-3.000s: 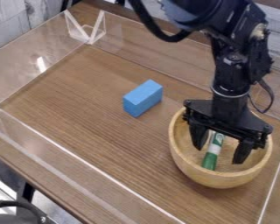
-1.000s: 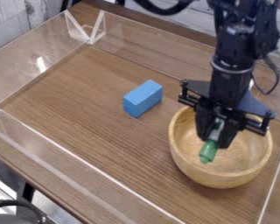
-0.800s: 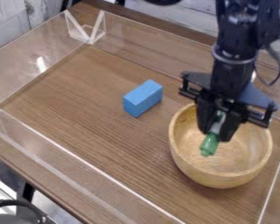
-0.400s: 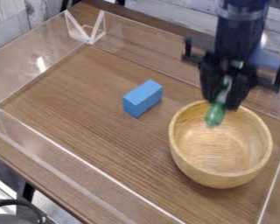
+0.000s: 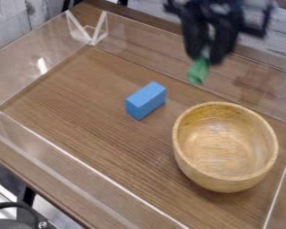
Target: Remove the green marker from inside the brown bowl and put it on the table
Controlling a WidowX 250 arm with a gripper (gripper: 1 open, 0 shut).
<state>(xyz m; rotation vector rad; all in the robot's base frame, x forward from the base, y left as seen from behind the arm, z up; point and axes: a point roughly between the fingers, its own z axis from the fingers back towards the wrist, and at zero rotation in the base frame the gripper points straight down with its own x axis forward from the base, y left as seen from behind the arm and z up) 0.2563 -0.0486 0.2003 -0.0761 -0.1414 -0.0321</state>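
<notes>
Hanging marker above the desk

Gripping the green marker, the pincer sits closed on its upper part near the top of the view, motion-blurred. Marker dangles with green end down, clear of the brown bowl and up-left of it. Bowl rests on the desk. Blue block lies left of the bowl, apart.

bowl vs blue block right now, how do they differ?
The bowl is round, light-brown wood; the block is a blue box shape. The bowl is much the larger. The bowl is hollow, open upward and empty; the block is solid. The bowl sits near the table's right edge, the block nearer the middle. Both rest on the table, apart, neither touched by the gripper.
</notes>
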